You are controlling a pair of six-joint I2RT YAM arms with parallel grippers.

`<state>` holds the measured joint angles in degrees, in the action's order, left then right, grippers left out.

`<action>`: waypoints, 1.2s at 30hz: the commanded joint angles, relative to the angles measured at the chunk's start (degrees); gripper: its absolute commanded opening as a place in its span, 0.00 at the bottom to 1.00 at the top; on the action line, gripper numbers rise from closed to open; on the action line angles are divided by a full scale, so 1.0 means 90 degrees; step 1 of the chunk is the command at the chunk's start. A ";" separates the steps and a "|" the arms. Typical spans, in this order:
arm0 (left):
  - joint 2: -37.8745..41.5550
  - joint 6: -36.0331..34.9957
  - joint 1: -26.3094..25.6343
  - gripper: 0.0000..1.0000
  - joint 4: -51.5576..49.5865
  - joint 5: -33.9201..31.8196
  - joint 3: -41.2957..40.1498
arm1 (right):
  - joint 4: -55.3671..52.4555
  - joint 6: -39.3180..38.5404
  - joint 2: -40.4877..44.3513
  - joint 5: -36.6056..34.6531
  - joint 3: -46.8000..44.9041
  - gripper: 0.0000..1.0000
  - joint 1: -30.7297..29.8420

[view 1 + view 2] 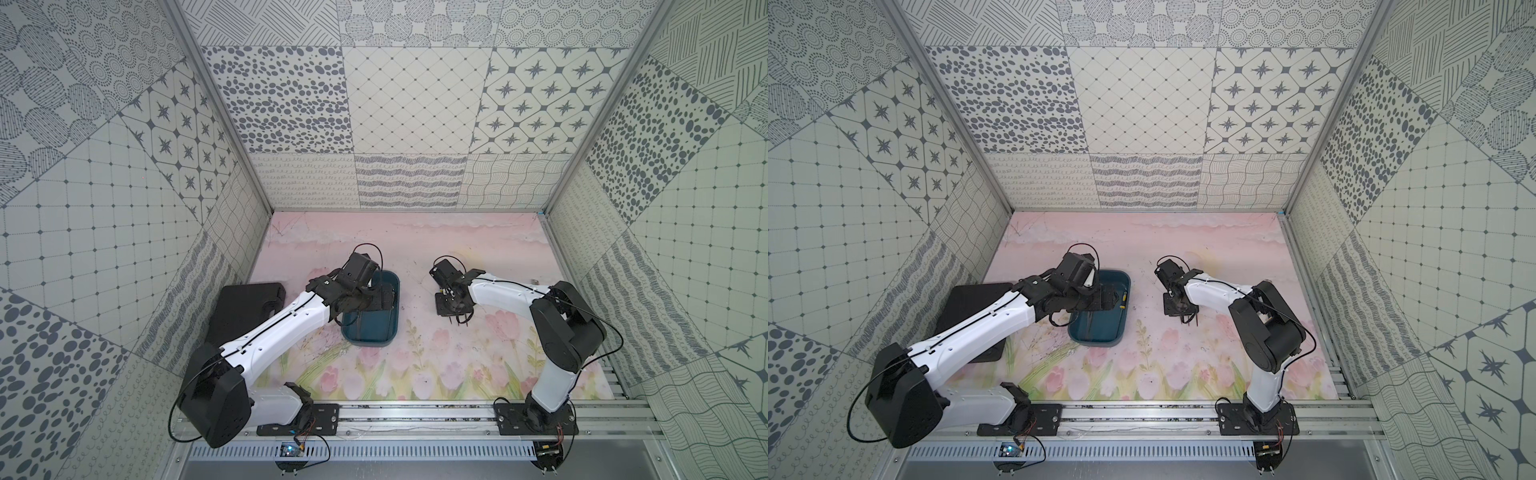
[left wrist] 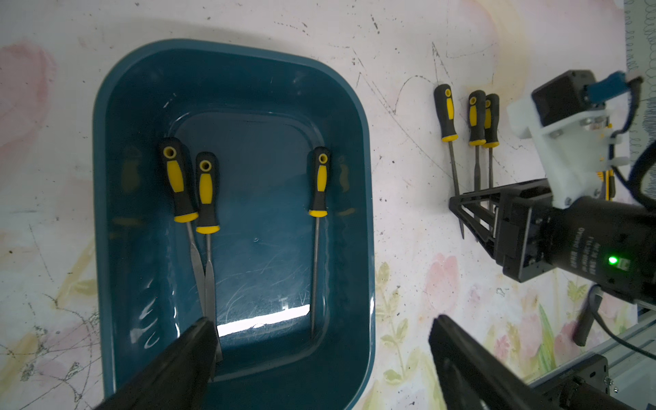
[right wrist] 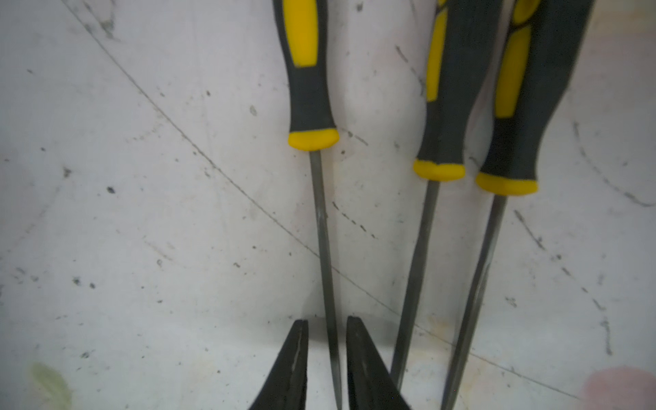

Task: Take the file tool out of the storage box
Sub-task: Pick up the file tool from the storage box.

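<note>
Left end effector (image 2: 323,319) wide open, empty, above the storage box (image 2: 362,198); right end effector (image 3: 326,319) narrow around one file blade, not clamped
Three file tools lay flat in the box: a touching pair (image 2: 207,193) with blades crossing, and a single file (image 2: 319,182) near the opposite wall. One left finger (image 2: 191,351) overlapped the pair's blade tips in the wrist view, contact unclear. Three more lay on the floral surface (image 2: 401,71) beside the box; the right end effector straddled the blade of the nearest file (image 3: 309,71), thin gap each side. Black case (image 1: 249,307) sat by the left arm
</note>
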<state>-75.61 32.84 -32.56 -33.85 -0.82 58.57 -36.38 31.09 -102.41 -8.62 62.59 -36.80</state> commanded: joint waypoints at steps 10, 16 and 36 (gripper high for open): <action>0.0151 -0.0121 -0.0059 0.97 0.0025 -0.0130 -0.0059 | 0.0107 0.0219 -0.0103 -0.0033 -0.0193 0.08 0.0027; 0.0112 -0.0137 -0.0055 0.97 0.0056 -0.0068 -0.0047 | 0.0117 0.0344 -0.0071 -0.0087 -0.0355 0.06 0.0025; -0.0402 -0.0245 -0.0046 0.97 0.0245 -0.0245 0.0044 | 0.0097 0.0360 0.0080 -0.0148 -0.0406 0.14 0.0023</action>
<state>-77.30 32.67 -32.56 -33.69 -0.97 58.04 -33.63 34.09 -101.25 -9.23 60.14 -36.67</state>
